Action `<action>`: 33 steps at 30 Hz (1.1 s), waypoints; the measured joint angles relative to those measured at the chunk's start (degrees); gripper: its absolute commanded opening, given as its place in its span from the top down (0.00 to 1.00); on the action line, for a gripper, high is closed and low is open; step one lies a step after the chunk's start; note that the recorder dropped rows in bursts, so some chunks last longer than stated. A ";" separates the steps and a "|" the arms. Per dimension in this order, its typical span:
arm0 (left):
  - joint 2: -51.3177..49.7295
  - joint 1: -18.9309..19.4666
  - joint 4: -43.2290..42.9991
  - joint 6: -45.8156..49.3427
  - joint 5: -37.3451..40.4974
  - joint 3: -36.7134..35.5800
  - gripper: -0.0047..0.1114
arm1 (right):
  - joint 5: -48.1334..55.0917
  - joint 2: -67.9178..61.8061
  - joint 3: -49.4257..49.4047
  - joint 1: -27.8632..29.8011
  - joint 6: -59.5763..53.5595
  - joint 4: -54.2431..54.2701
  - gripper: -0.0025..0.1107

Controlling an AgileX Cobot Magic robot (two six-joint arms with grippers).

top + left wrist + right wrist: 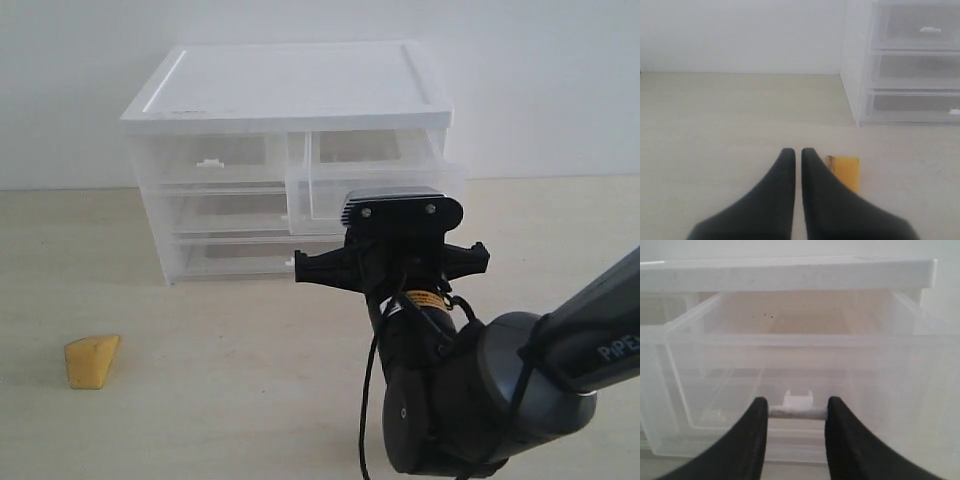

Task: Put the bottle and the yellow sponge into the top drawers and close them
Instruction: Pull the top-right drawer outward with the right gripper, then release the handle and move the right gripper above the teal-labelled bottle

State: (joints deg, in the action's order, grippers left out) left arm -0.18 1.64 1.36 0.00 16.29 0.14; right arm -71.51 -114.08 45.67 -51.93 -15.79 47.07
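The yellow sponge (92, 361) lies on the table at the front left, far from the cabinet (290, 85). In the left wrist view my left gripper (796, 152) is shut and empty, hovering well above and short of the sponge (846, 171) without touching it. The right-hand top drawer (375, 190) stands partly pulled out. My right gripper (796, 407) is shut on that drawer's white pull tab (798, 412); the drawer (790, 355) looks empty inside. The left-hand top drawer (215, 160) is closed. The bottle is out of view.
Two full-width translucent drawers (912, 70) sit closed below the top pair. The right arm's wrist (400, 255) hides its own fingers in the exterior view. A white wall stands behind the cabinet. Pale bare tabletop (230, 340) lies between sponge and cabinet.
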 measured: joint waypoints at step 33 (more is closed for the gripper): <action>0.00 0.00 0.00 0.00 0.00 0.00 0.92 | 25.13 22.09 -11.61 -11.41 -19.04 6.24 0.98</action>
State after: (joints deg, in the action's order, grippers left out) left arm -0.18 1.64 1.36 0.00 16.29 0.14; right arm -46.38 -91.99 34.05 -63.33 -34.83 53.31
